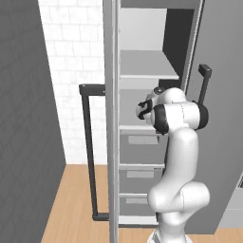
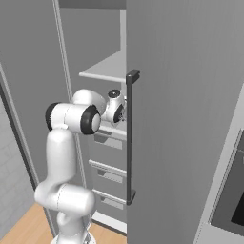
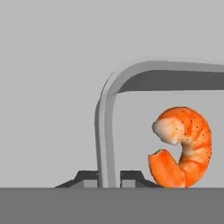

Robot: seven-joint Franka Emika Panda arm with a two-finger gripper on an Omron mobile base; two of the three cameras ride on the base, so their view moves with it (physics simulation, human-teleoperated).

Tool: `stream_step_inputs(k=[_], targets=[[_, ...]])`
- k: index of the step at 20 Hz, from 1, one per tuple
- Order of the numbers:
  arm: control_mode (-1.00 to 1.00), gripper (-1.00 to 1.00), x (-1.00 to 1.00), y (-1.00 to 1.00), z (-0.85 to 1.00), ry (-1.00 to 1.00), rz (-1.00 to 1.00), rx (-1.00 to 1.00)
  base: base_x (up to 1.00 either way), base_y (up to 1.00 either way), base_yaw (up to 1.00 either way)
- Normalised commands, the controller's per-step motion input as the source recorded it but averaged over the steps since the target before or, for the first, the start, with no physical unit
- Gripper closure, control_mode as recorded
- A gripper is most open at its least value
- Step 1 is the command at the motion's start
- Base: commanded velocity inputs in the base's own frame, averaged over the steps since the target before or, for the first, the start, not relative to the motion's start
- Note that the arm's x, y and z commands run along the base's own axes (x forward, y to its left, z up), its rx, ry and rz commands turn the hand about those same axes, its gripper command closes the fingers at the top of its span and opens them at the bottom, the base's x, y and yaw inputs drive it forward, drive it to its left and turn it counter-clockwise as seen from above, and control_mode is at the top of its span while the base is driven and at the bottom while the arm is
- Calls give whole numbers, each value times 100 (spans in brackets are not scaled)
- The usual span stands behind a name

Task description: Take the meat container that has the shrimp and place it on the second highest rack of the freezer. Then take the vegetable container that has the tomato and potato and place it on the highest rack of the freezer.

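Observation:
In the hand view the meat container (image 3: 109,109), a grey metal tray with a raised rounded rim, has its near rim caught between my fingertips (image 3: 131,177). My gripper (image 3: 109,177) is shut on that rim. The shrimp (image 3: 186,146), curled and orange-and-white, lies inside the tray to the right. From the base views my hand (image 2: 114,107) reaches into the open freezer (image 1: 142,142) at the level of the lower shelf (image 1: 135,127), below the highest rack (image 1: 147,64). Whether the tray rests on that shelf I cannot tell. The vegetable container, tomato and potato are out of view.
The freezer door (image 1: 111,118) stands open at the left, its black bar handle (image 1: 88,152) facing the white tiled wall. Pale drawers (image 1: 140,163) sit below the shelves. A neighbouring grey cabinet with a black handle (image 2: 129,138) flanks the right, and a black oven front (image 2: 233,200) lies beyond.

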Motion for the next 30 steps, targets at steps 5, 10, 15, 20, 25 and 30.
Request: stream_step_inputs(k=[5, 10, 15, 20, 25, 30], targets=[[-100, -100, 0, 0, 0, 0, 0, 0, 0, 0, 0], [-100, -100, 0, 0, 0, 0, 0, 0, 0, 0, 0], [-100, -100, -15, 0, 26, -1, 0, 0, 0, 0, 0], [-100, -100, -66, 7, 28, 0, 0, 0, 0, 0, 0], [-100, -100, -95, 14, 11, 0, 0, -3, 0, 0, 0], [-100, -100, -66, 33, 34, 0, 0, -1, 0, 0, 0]])
